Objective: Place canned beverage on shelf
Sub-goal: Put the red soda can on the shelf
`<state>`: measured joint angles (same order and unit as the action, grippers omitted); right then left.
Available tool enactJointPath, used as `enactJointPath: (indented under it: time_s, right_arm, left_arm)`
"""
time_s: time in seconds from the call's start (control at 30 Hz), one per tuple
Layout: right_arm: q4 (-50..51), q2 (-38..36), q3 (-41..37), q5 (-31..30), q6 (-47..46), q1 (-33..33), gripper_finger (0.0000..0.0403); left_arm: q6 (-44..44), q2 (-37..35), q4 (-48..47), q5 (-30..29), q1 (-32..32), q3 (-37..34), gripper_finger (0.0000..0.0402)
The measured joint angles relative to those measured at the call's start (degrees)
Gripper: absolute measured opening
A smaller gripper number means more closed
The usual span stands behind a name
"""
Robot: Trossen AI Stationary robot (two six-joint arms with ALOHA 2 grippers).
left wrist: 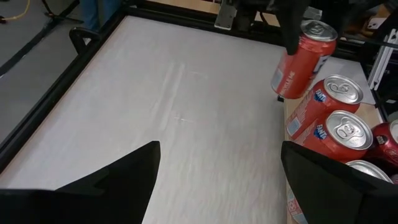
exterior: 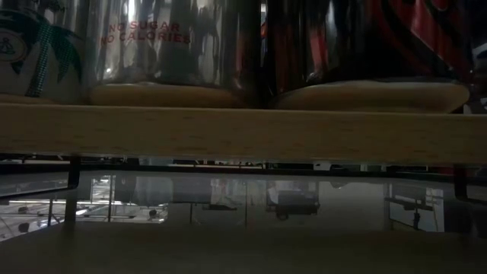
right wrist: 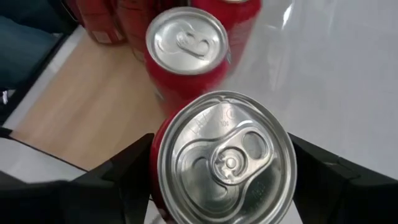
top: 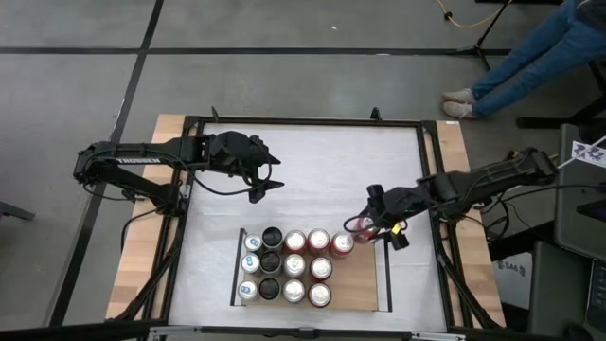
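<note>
My right gripper (top: 367, 227) is shut on a red can (top: 359, 225) at the far right corner of the shelf (top: 365, 289), a light-wood panel with black side rails that stands raised above the white tabletop. Several red, white and black cans (top: 284, 265) stand on the shelf's left and middle part. In the right wrist view the held can's silver top (right wrist: 227, 155) fills the space between my fingers, with another red can (right wrist: 186, 43) just beyond it. My left gripper (top: 265, 185) is open and empty over the bare tabletop, left of the held can. My right gripper pinches the red can's side wall (right wrist: 163, 186) between its two fingers, one on each side, near the top rim. The fingers come from the table's right side, slanting down. The can (left wrist: 305, 59) is tilted and looks lifted clear beside the standing cans.
The shelf's right part (top: 365, 284) is bare wood. A black frame (top: 426, 170) runs around the white tabletop. A person's legs (top: 530, 57) show on the floor beyond the far right corner. The low view shows the shelf plank (exterior: 243, 129) and can bottoms up close.
</note>
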<state>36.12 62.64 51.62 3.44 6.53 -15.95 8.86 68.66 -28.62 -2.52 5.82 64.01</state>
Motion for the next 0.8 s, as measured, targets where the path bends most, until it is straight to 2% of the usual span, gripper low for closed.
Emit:
enactJointPath:
  time_s: [0.4, 0.8]
  right_arm:
    - [-2.7, 3.9, 0.1, -0.8, -2.7, -3.7, 0.0286]
    - [-3.1, 4.1, 0.1, -1.4, -4.0, -5.8, 0.0286]
  left_arm:
    - [0.0, 0.0, 0.0, 0.0, 0.0, 0.0, 0.0326]
    - [0.0, 0.0, 0.0, 0.0, 0.0, 0.0, 0.0326]
